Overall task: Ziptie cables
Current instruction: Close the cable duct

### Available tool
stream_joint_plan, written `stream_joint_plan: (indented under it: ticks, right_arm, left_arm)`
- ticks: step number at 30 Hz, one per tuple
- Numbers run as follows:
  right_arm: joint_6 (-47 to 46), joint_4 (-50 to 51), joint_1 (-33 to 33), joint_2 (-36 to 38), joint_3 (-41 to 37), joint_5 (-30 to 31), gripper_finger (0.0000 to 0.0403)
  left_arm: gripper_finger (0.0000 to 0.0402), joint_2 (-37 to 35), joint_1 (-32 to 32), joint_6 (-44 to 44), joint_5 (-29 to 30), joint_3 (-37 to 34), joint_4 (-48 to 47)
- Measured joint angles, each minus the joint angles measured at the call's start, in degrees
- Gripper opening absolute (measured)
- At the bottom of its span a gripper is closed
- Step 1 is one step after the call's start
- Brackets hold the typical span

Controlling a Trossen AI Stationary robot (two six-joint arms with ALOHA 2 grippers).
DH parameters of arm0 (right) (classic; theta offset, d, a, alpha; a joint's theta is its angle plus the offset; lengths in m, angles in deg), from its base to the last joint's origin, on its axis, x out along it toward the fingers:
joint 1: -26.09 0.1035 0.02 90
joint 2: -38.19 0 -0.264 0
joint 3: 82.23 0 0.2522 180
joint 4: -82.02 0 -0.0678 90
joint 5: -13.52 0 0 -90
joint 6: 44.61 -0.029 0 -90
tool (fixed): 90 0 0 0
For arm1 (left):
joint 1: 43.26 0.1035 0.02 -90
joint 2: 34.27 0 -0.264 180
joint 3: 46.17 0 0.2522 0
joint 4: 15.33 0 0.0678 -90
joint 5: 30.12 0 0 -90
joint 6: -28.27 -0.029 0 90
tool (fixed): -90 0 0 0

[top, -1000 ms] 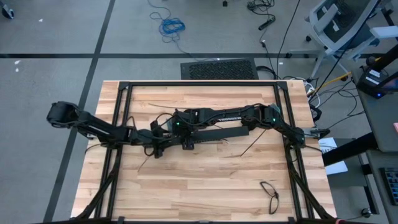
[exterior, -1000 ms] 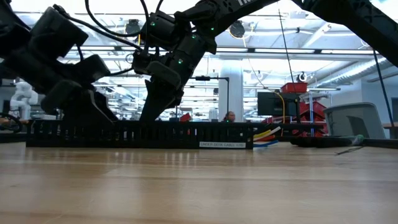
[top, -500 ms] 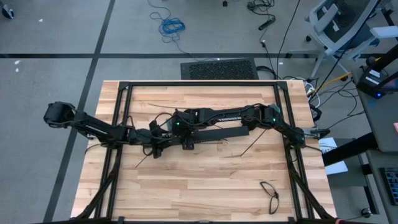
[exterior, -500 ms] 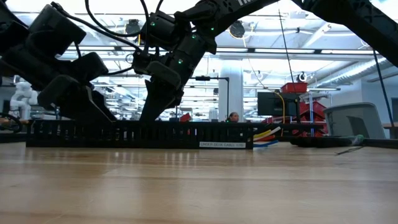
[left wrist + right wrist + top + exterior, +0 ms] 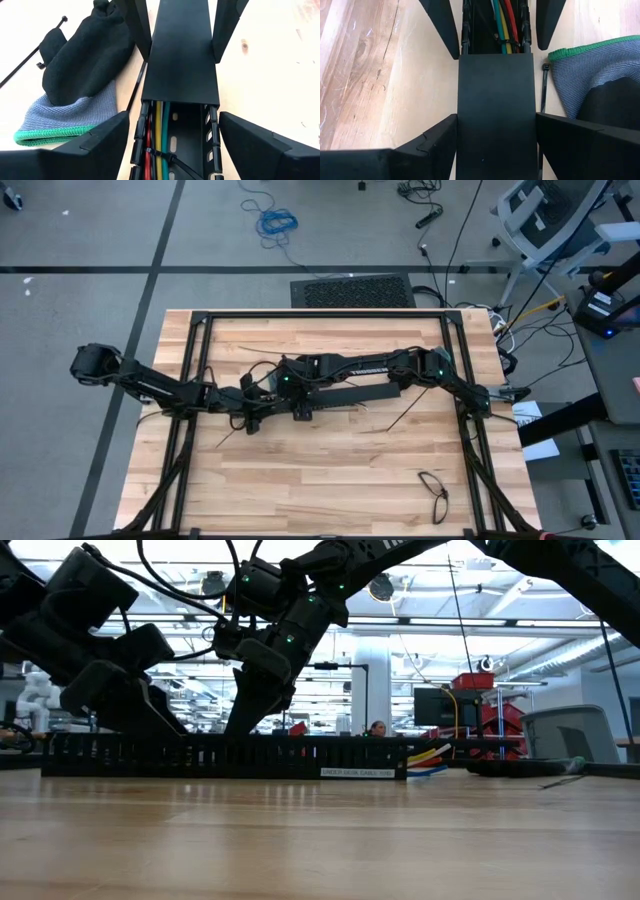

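A long black slotted bar (image 5: 340, 395) lies across the middle of the table. A flat black cover (image 5: 495, 110) closes part of it. In the uncovered stretch run the cables (image 5: 159, 130), red, yellow and green, with a thin tie (image 5: 160, 154) around them. Their coloured ends stick out of the bar's other end (image 5: 425, 760). My left gripper (image 5: 175, 120) is open, one finger close on either side of the uncovered stretch. My right gripper (image 5: 496, 122) is shut on the cover a little farther along the bar. My right gripper pinches the cover's two long edges (image 5: 462, 130) between its two fingers (image 5: 427, 145), close to the cover's end by the bare cables. The fingers slant down from above and lie across the bar. The cover sits on the bar, which lies flat on the table.
A black and grey glove (image 5: 75, 85) with a green cuff lies against the bar's far side, a loose black tie (image 5: 543, 85) between them. More loose ties (image 5: 400, 418) lie on the wood. A small black loop (image 5: 433, 488) rests near the right front corner.
The rear part of my left arm has drawn back a little toward the table's left edge, while its gripper has stayed at the bar. My right arm, the bar and the cables have kept still.
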Motion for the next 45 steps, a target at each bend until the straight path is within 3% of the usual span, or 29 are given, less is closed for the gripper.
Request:
stream_joint_plan:
  ticks: [6,45]
  right_arm:
    - [-0.02,0.0,0.0,0.0,0.0,0.01,0.024]
    - [-0.02,-0.54,-0.02,-0.02,-0.04,0.27,0.024]
  left_arm:
    - [0.0286,0.0,0.0,0.0,0.06,-1.21,1.33]
    - [0.0284,3.24,1.94,-3.12,-1.02,-2.84,8.42]
